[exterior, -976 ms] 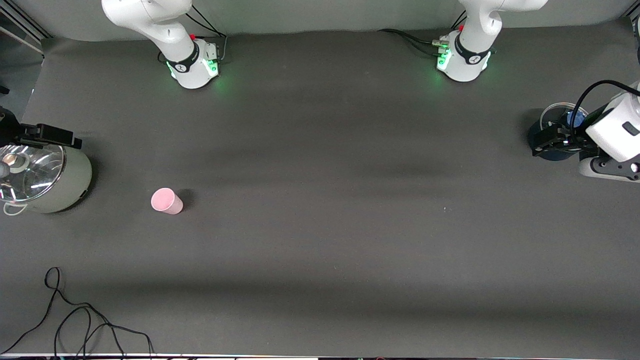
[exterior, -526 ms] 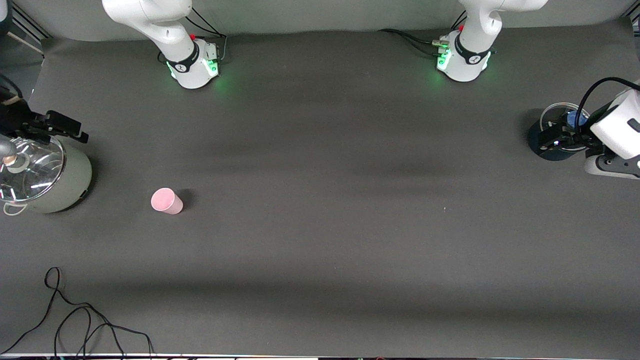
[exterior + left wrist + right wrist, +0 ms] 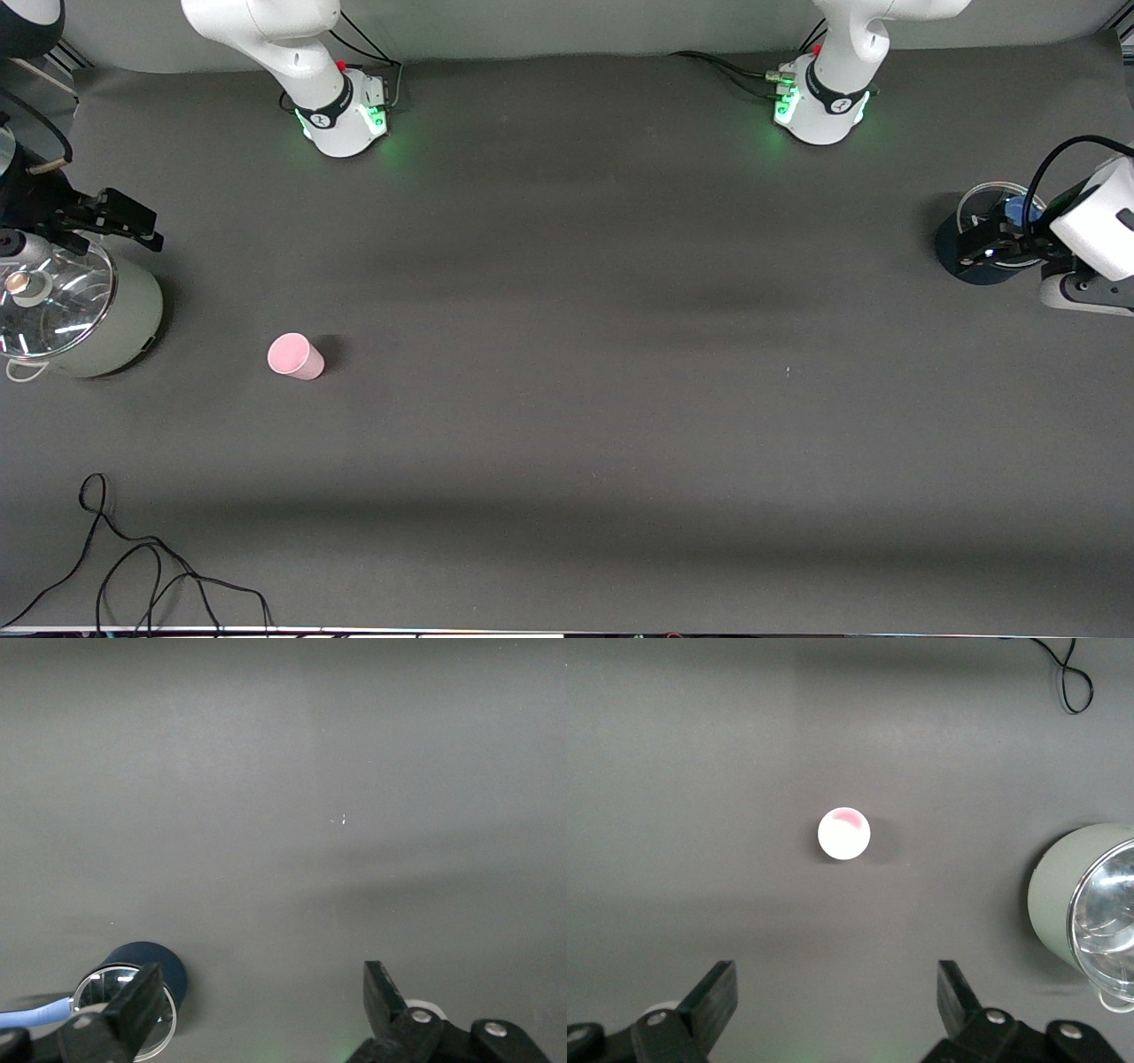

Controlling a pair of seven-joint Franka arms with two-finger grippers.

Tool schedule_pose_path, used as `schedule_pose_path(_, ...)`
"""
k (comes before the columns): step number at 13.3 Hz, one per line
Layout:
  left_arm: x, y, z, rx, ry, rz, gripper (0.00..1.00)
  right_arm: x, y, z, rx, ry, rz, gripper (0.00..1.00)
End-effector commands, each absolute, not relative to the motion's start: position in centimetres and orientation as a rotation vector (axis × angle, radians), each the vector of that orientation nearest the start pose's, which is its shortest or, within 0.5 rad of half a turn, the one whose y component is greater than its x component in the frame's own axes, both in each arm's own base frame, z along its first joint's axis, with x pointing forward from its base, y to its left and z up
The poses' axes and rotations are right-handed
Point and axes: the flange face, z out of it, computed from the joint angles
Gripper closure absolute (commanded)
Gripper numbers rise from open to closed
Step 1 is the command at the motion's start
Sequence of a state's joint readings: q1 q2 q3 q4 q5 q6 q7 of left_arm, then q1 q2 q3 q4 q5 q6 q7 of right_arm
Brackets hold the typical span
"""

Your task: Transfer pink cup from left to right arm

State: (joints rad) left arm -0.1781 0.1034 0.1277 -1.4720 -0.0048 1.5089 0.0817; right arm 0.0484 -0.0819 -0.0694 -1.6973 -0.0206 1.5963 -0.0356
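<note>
The cup (image 3: 295,356) is standing alone on the worktop (image 3: 567,399) near the right arm's end. Both tools, left (image 3: 979,249) and right (image 3: 124,221), are hanging wide open, empty, at opposite edges.

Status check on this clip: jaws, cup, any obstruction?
Left gripper open over dark pot. Right gripper open by grey pot. Pink cup upright on table, untouched. Nothing in the way.

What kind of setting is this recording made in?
Most likely a robotics lab bench: two white arms bolted to a dark mat-covered table, with only a few props, a pink cup, a lidded pot and loose cable.
</note>
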Motion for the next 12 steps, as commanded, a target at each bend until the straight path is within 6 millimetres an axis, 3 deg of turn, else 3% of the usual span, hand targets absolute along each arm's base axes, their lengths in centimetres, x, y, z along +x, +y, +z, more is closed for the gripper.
schedule_pose_path(1,57.37,-3.12,61.18,-3.137,0.193,0.076,0.00,54.35,-1.18,60.60,-3.181,-0.014,0.079,0.00)
schedule_pose_path(12,57.40,-3.48,61.09,-3.153,0.200,0.078,0.00,54.39,-0.93,60.31,-3.173,-0.018,0.086,0.00)
